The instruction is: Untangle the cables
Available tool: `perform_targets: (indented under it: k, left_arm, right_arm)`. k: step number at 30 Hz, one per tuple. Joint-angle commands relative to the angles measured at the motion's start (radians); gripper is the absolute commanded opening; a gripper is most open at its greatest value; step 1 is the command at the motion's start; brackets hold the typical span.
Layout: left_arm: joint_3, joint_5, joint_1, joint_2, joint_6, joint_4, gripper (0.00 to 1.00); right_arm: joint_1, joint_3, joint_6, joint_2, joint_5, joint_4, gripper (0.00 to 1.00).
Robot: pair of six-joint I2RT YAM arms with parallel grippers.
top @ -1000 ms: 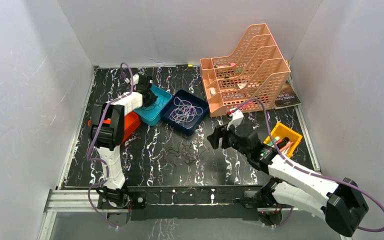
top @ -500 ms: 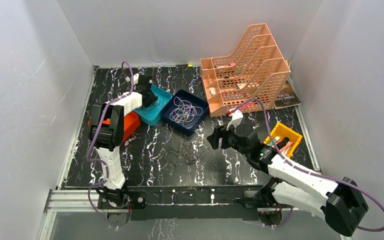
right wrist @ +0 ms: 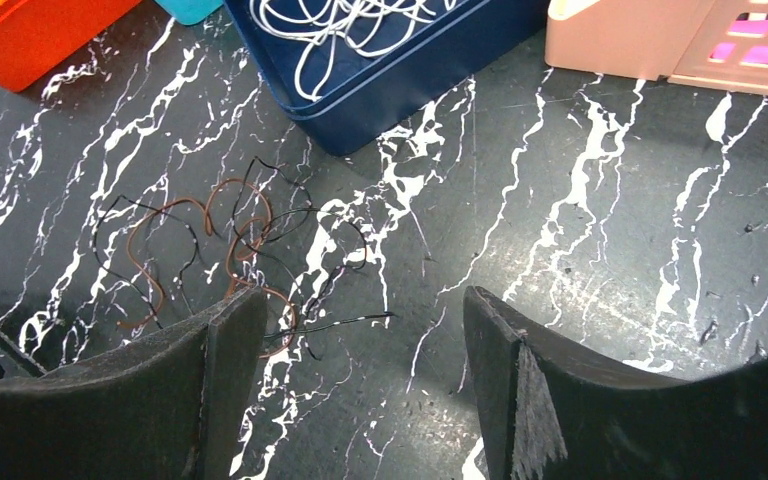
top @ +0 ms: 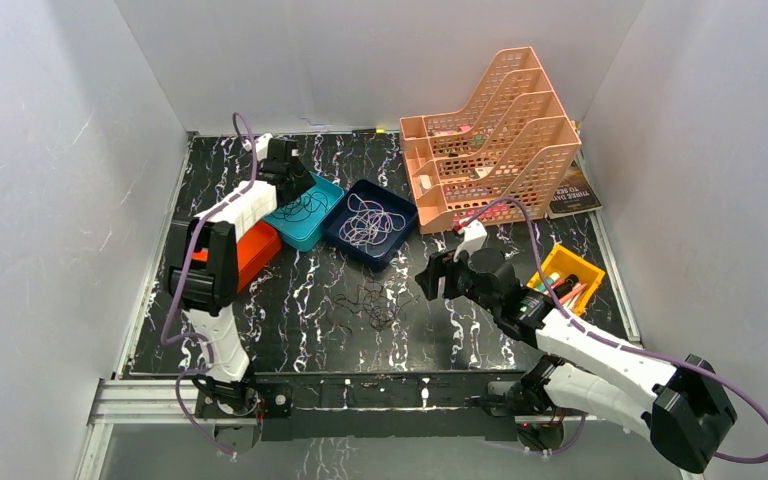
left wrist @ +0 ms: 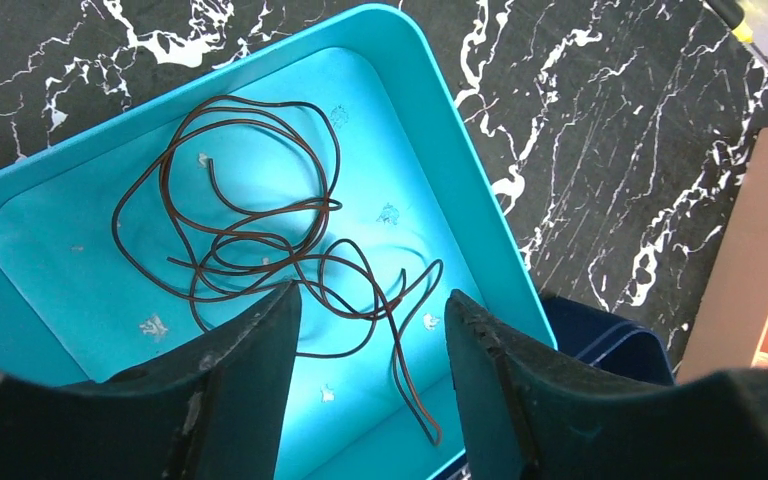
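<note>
From above, the left gripper (top: pixel 290 183) hangs over the teal tray (top: pixel 305 240). White cables (top: pixel 370 222) fill the navy tray (top: pixel 375 262), and a dark tangle (top: pixel 370 305) lies on the table (top: pixel 280 312) near the right gripper (top: pixel 432 280).

Left wrist: jaws partly apart and empty, with a brown cable (left wrist: pixel 250 250) loose in the tray below.

Right wrist: jaws wide and empty, seemingly above the tangle.

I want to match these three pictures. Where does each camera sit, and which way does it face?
Top external: above and behind the arms, looking down at the table; both arms show, left gripper over the teal tray.
Left wrist: on the left arm, looking down into that tray at a brown cable; own fingers show.
Right wrist: on the right arm, looking down at loose cables and navy tray; own fingers show.
Shared: the top view shows both trays too.
</note>
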Motion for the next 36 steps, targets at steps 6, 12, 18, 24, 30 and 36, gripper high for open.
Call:
perform_targets:
  k: [6,12,18,24,30,36]
  left_arm:
    - [-0.038,0.007,0.002,-0.178,0.061,-0.04,0.61]
    - [-0.135,0.113,0.002,-0.325,0.168,-0.029,0.69]
    - [-0.254,0.261,0.001,-0.456,0.186,-0.066,0.69]
    - [-0.414,0.258,-0.024,-0.645,0.215,-0.128,0.69]
    - [-0.549,0.238,-0.035,-0.829,0.164,-0.188,0.69]
    - [-0.602,0.203,-0.035,-0.916,0.129,-0.23,0.7]
  right_arm:
    - [0.002,0.032,0.127,-0.034,0.14,-0.035,0.82]
    - [0.001,0.07,0.144,-0.041,0.144,-0.157,0.92]
    - [0.0,0.09,0.101,-0.039,0.065,-0.185,0.95]
    - [0.001,0.095,-0.043,-0.046,-0.095,-0.185,0.94]
    - [0.011,0.147,-0.154,0.016,-0.234,-0.178,0.92]
    - [0.152,0.253,-0.214,0.153,-0.247,-0.135,0.92]
